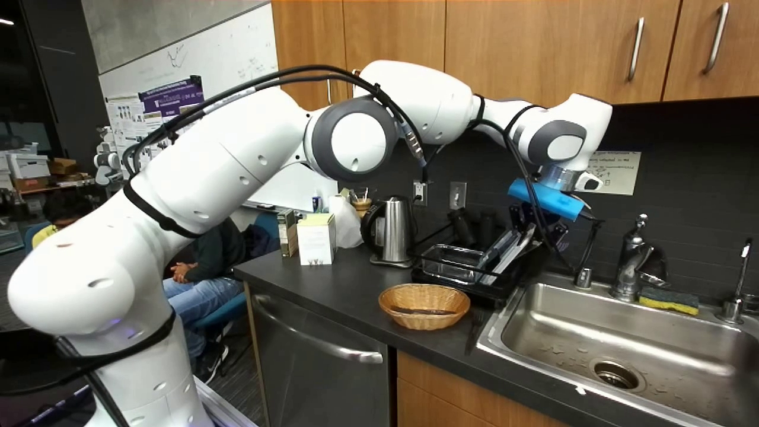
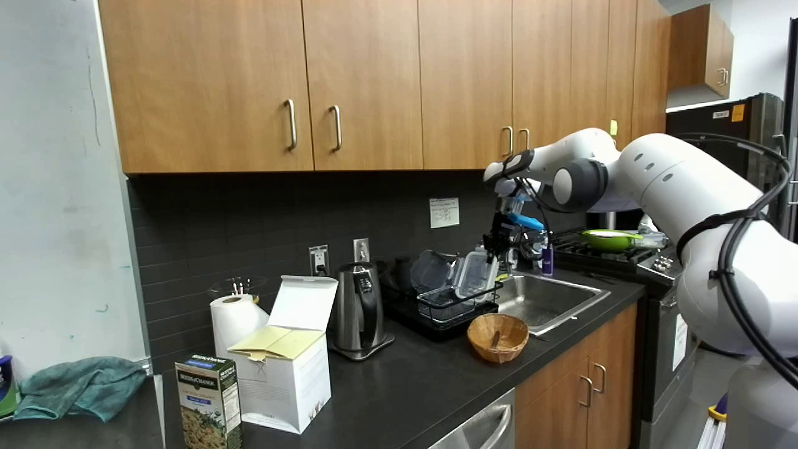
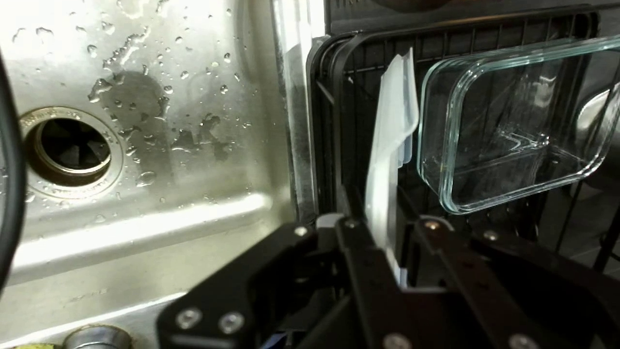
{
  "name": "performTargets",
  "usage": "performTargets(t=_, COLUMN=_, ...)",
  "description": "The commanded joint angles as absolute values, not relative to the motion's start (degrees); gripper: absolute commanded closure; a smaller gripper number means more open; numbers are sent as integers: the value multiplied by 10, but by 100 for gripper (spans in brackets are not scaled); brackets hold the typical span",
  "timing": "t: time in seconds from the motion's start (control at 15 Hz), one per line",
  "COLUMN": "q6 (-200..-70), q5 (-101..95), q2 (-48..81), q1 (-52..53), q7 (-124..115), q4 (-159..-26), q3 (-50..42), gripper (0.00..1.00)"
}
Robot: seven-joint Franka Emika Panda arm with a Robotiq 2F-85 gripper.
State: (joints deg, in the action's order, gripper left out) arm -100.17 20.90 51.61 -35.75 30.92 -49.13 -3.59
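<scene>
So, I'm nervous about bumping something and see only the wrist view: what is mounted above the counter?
Observer: A row of wooden cabinets.
Operator: My gripper holds a translucent piece; what's on the wall behind the arm?
Observer: In an exterior view, a paper note, partly hidden by the arm.
Operator: And past the sink, away from the dish rack?
Observer: A green pan sits on the stove.

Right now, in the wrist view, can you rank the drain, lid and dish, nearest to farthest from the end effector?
1. The lid, gripped by the end effector.
2. The dish, just right of the lid.
3. The drain, in the sink, far left.
</scene>
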Motion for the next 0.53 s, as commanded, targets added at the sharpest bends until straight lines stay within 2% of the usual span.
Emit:
performTargets(t=0.0, q6=-1002, q5=192, q2=517, q1=-346, q7=308, q4=-475, q3=-42, gripper=96)
performTargets(t=0.47, q6=-1002, q5=150, q2=514, q1=-329, q7=304, q4=-469, q3=-51, gripper=96)
